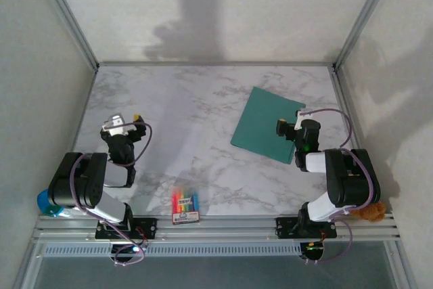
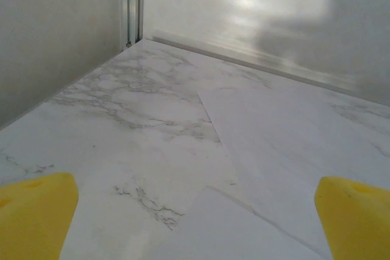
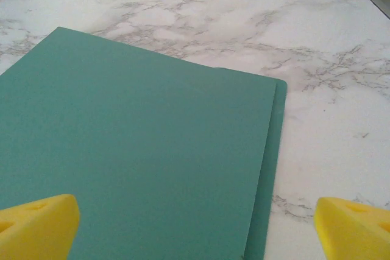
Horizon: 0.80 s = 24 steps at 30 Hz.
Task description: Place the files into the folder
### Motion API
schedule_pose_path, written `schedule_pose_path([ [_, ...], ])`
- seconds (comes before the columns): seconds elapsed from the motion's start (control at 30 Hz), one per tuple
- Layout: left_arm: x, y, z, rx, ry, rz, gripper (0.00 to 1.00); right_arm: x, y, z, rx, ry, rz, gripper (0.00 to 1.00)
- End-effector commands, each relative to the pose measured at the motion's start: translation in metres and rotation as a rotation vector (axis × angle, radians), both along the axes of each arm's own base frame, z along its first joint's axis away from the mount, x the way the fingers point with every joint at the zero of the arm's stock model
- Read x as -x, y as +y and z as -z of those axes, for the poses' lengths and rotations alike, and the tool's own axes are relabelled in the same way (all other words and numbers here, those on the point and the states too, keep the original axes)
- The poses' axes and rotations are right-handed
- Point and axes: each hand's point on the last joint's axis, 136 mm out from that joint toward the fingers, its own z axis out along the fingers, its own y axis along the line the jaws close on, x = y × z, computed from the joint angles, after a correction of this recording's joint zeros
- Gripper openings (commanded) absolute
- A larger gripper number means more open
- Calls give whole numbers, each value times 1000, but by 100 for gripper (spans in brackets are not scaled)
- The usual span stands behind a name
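Observation:
The teal-green folder lies shut and flat at the right of the marble table. In the right wrist view the folder spreads under my right gripper, its lower panel peeking out along the right edge. That right gripper hovers open over the folder's right side, holding nothing. Two white files overlap on the table in the left wrist view, a farther sheet and a nearer sheet. My left gripper is open just above them, at the table's left.
A small colourful crayon box lies at the front edge between the arm bases. A blue object sits by the left base and a brown furry thing by the right base. Grey walls enclose the table on three sides.

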Motion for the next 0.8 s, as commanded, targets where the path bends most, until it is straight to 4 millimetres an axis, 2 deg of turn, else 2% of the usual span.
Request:
schedule_pose_path([
  [0.0,-5,-3,-7,-8,-20,17,100,-3,4,-4,15,-16,-21,99],
  [0.57,-5,-3,-7,-9,-20,17,99,-3,4,-4,14,-17,-21,99],
  [0.63,-4,-4,-14,-13,-29,17,99,-3,2,-6,15,-14,-12,99],
  [0.7,-2,-3,-25,-23,-31,-2,99,-3,-2,-15,13,-16,15,99],
  [0.73,0,-3,-33,-29,-40,-15,99,3,-5,-14,15,9,31,99],
  [0.77,2,-4,-40,-38,-49,-19,99,-3,-7,-30,10,-9,52,99],
])
